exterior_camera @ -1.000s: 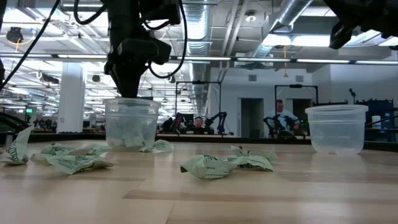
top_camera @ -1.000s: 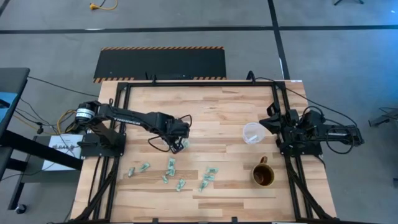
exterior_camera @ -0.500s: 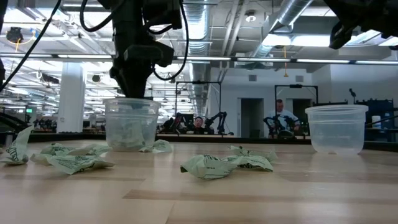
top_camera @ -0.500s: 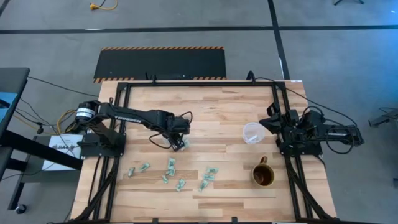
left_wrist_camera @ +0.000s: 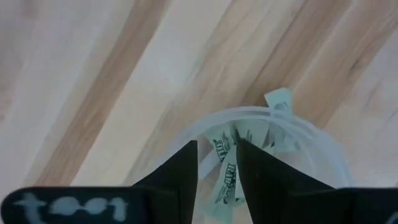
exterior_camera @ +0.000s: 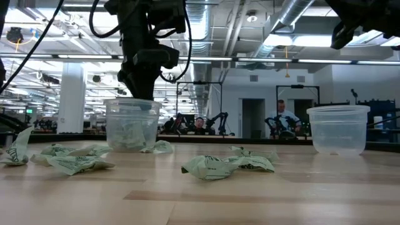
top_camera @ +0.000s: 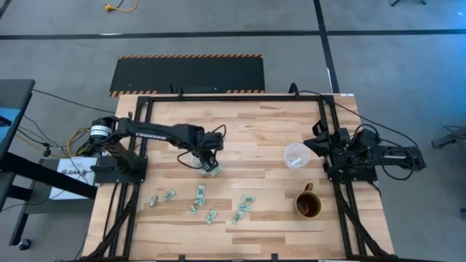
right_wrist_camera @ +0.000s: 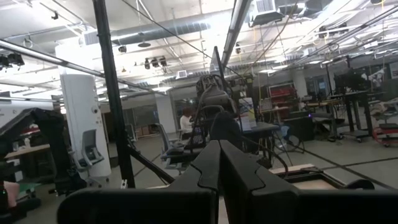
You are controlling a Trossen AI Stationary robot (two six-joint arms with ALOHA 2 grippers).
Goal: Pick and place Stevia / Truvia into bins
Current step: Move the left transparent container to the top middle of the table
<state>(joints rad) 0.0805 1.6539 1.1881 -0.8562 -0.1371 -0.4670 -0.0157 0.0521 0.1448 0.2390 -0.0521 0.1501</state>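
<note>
My left gripper (top_camera: 210,161) is slightly open and closing, pointing down, at the rim of the left clear cup (top_camera: 212,169), which stands on its base on the table and holds several green-and-white sachets (left_wrist_camera: 227,177). In the left wrist view the gripper (left_wrist_camera: 217,155) frames those sachets without touching them. In the low view it (exterior_camera: 139,94) is level with the rim of that cup (exterior_camera: 131,123). More sachets lie flat on the wood (top_camera: 200,195) (top_camera: 244,206) (exterior_camera: 228,165). The second clear cup (top_camera: 295,155) (exterior_camera: 339,129) stands to the right. My right gripper (right_wrist_camera: 218,163) is shut and waits at the table's right edge.
A brown mug with a handle (top_camera: 308,204) stands near the right edge, nearer than the second cup. Loose sachets (top_camera: 162,197) (exterior_camera: 72,159) are strewn along the near half of the table (top_camera: 247,124). People show far off in the room beyond the table.
My left gripper has stayed at the left cup, shifting slightly toward the table's right and far side as the arm drew back. The sachets in the cup and on the table have kept their places.
</note>
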